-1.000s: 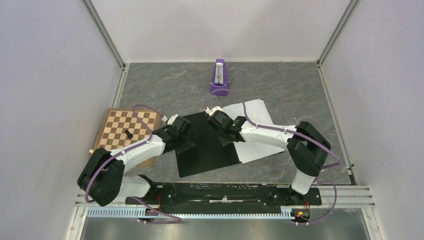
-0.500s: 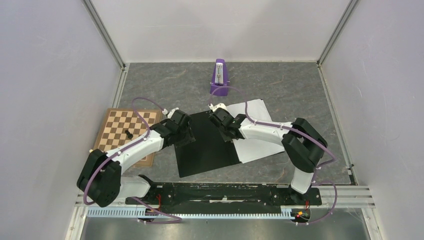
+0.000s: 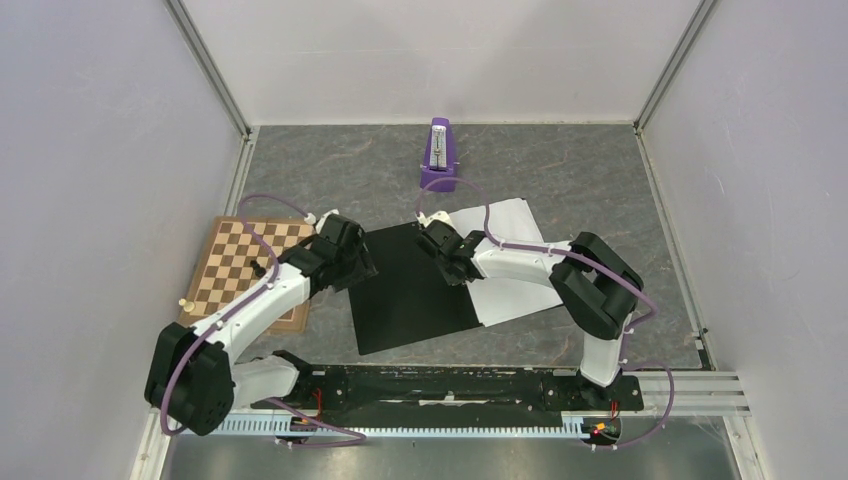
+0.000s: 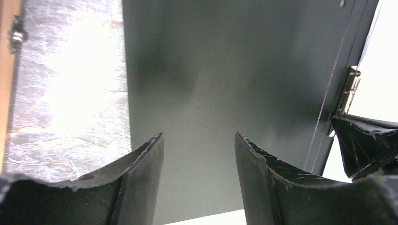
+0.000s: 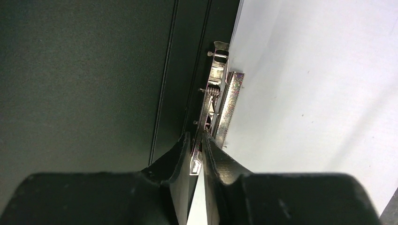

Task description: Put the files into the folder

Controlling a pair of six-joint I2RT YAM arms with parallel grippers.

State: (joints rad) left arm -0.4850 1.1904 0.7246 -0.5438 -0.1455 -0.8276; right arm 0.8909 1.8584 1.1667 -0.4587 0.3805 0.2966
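Observation:
The folder [image 3: 405, 300] lies open on the table, black inside up. The white files [image 3: 510, 228] lie on its right half. My right gripper [image 3: 438, 236] is at about the middle of the spine, shut on the metal spine clip [image 5: 218, 89], with black folder [image 5: 84, 70] to its left and files [image 5: 319, 70] to its right. My left gripper [image 3: 352, 255] is open and empty, raised over the folder's bare left half [image 4: 225, 70] near its left edge. The clip [image 4: 349, 89] and the right fingers [image 4: 366, 140] show at the right of the left wrist view.
A brown chessboard [image 3: 235, 262] with a black piece [image 3: 258, 268] lies left of the folder, under the left arm. A purple metronome [image 3: 438, 155] stands at the far middle. Walls close in the left, right and back sides.
My left gripper has risen and moved a little farther away, still near the folder's left edge. My right gripper has shifted slightly along the spine and closed further.

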